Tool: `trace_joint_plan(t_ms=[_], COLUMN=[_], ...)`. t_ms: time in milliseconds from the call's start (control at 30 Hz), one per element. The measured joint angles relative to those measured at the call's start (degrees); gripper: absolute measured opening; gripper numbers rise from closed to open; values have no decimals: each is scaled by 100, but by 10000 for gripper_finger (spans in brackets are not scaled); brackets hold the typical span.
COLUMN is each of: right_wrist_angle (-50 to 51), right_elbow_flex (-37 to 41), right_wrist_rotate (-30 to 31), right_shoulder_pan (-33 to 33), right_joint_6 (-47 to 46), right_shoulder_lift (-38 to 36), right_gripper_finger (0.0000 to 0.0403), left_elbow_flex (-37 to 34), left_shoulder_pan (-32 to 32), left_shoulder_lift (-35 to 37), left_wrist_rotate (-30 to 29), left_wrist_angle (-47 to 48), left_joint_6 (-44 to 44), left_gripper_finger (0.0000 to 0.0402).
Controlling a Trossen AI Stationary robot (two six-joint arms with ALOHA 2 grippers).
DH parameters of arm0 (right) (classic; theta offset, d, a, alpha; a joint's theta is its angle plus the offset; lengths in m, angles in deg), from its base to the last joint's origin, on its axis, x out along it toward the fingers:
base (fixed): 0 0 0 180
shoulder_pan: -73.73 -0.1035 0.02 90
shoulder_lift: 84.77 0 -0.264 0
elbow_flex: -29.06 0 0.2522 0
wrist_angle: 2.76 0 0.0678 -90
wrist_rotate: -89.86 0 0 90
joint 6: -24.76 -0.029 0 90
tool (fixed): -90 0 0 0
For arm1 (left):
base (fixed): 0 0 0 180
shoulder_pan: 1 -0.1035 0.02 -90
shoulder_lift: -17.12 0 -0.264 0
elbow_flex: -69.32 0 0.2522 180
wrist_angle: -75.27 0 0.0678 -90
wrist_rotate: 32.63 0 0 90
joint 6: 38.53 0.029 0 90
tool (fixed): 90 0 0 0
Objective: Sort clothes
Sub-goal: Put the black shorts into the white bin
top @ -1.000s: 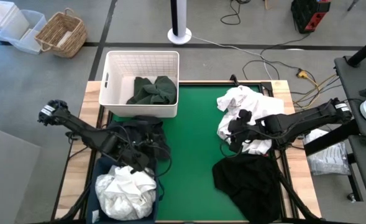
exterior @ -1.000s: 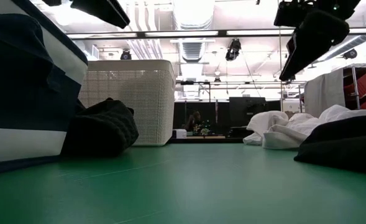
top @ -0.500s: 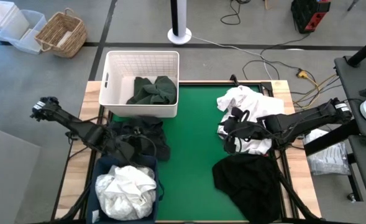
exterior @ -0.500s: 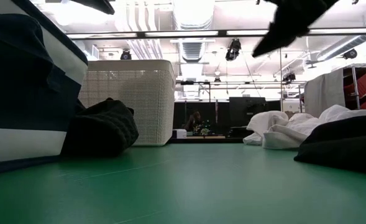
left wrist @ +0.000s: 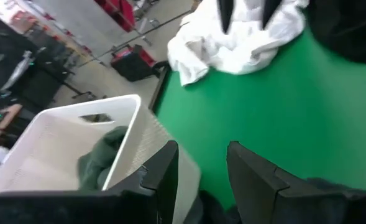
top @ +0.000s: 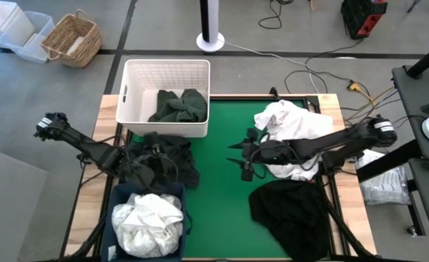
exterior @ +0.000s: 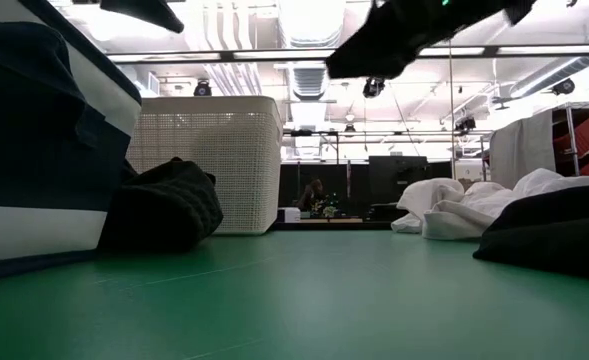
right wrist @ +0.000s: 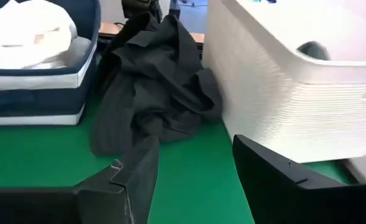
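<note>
A dark green garment (top: 178,105) lies in the white lattice basket (top: 167,64) at the far left. White clothes (top: 148,218) fill the navy bin (top: 114,198) at the near left. A black garment (top: 176,159) lies crumpled between basket and bin, leaning on the basket's wall. At the right are a white pile (top: 290,124) and a second black garment (top: 290,211). My left gripper (left wrist: 201,168) hovers open over the left black garment. My right gripper (right wrist: 195,177) hangs open above the bare mat at mid-table, pointing at that garment.
The green mat (top: 225,196) is bare through its middle, between the two groups of clothes. The basket's wall (right wrist: 276,93) stands close beside the left black garment. Off the table lie a wicker basket (top: 72,40), cables and a plastic bag (top: 385,185).
My right gripper has swung from above the white pile toward the table's left edge, out over the bare mat. My left gripper has drawn back from over the navy bin toward the far edge, to above the black garment. The clothes have stayed put.
</note>
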Motion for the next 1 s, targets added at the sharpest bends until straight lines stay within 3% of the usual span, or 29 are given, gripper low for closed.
trace_joint_plan(t_ms=[167,333,700,1000], right_wrist_angle=[-634,-631,215,288], right_elbow_flex=[-236,-1008,-2925,-3346], right_wrist_rotate=[-272,-579,-1354,-1800], right_shoulder_pan=[112,121,261,449], right_joint_6=[-155,-233,-367,-600], right_shoulder_lift=[830,1807,3553,4120], right_gripper_finger=[215,227,258,259], left_elbow_flex=[-16,-18,-18,-18], left_shoulder_pan=[9,9,7,7], left_shoulder_lift=[9,31,70,74], left_wrist_rotate=[-782,-1476,-1508,-1485], left_wrist_angle=[157,411,1027,1214], left_joint_6=[-24,-207,-747,-999], left_gripper_finger=[117,117,117,117])
